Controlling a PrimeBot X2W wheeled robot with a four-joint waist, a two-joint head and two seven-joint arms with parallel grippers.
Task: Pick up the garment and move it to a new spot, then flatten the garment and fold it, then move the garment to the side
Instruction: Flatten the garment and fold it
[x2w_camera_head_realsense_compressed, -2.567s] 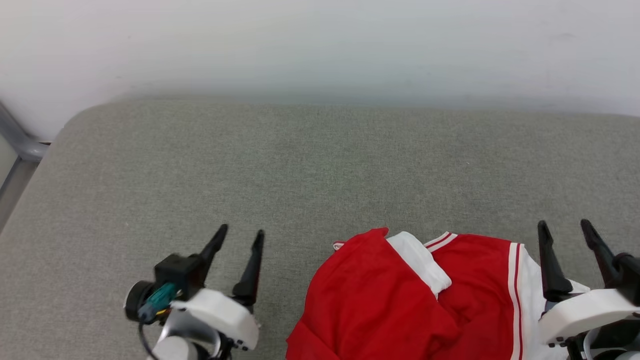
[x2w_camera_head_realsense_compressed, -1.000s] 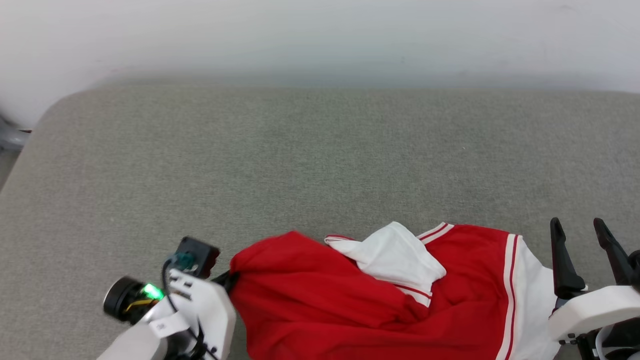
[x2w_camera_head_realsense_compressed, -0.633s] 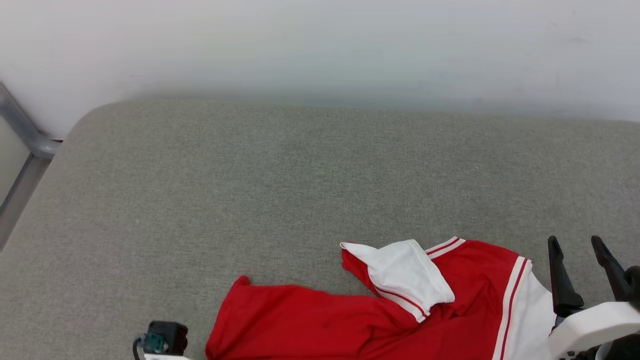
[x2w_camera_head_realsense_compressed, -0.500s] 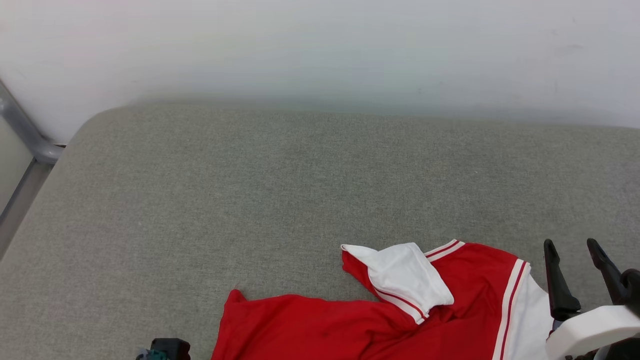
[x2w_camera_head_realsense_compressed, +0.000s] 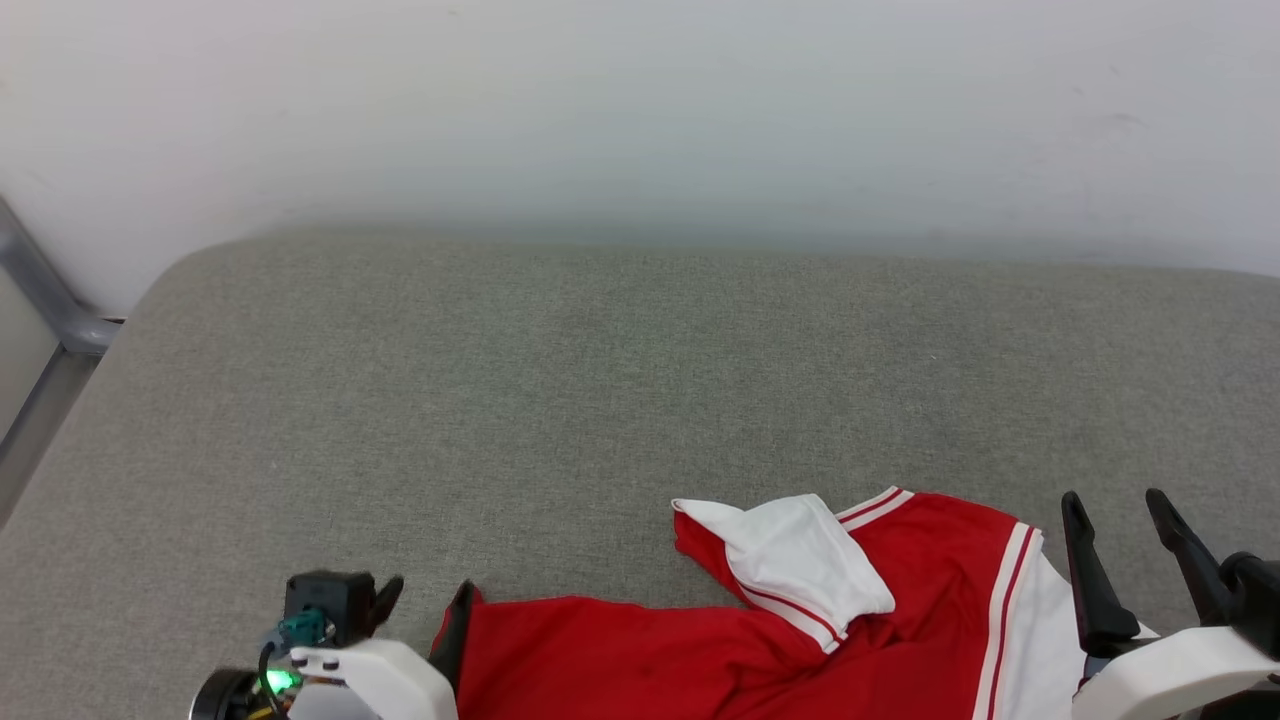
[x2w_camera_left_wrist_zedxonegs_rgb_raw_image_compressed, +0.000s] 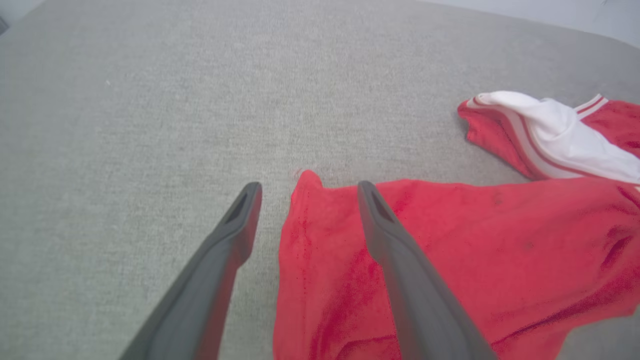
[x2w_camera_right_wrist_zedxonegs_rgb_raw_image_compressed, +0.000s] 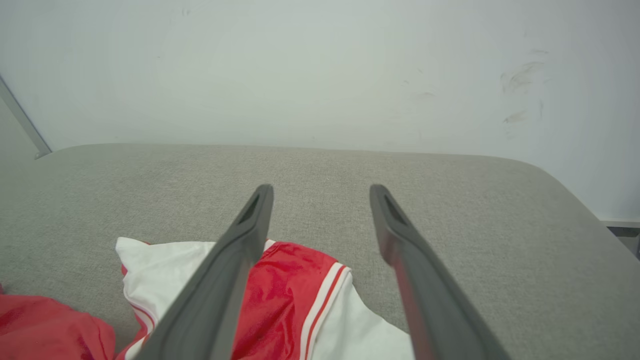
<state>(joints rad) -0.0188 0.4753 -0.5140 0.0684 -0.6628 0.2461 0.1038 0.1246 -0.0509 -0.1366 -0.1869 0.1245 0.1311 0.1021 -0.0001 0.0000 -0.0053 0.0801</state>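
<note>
My left claw (x2w_camera_head_realsense_compressed: 425, 598) sits low with its two dark fingers apart and nothing held. In the left wrist view the far left corner of the red jersey-style T-shirt with white sleeves and red-and-white stripe trim (x2w_camera_head_realsense_compressed: 700, 650) lies in the gap between those fingers. The inner finger passes above the red cloth, and I cannot tell whether it touches. From that corner the shirt spreads away to the right of the left claw, rumpled and partly opened out on the grey woven cushion (x2w_camera_head_realsense_compressed: 600, 400).

A folded-over white sleeve (x2w_camera_head_realsense_compressed: 800, 560) lies on top of the red body, ahead of the left claw and to its right, about midway between my two claws.

My right claw (x2w_camera_head_realsense_compressed: 1115, 505) is also spread wide and empty, hanging above the shirt's right end. In the right wrist view its left finger crosses over the red panel with the striped seam, while its right finger stands over bare cushion. The other white sleeve lies under and just behind this claw.

Beyond both claws the cushion runs to a plain pale wall (x2w_camera_head_realsense_compressed: 640, 120).
</note>
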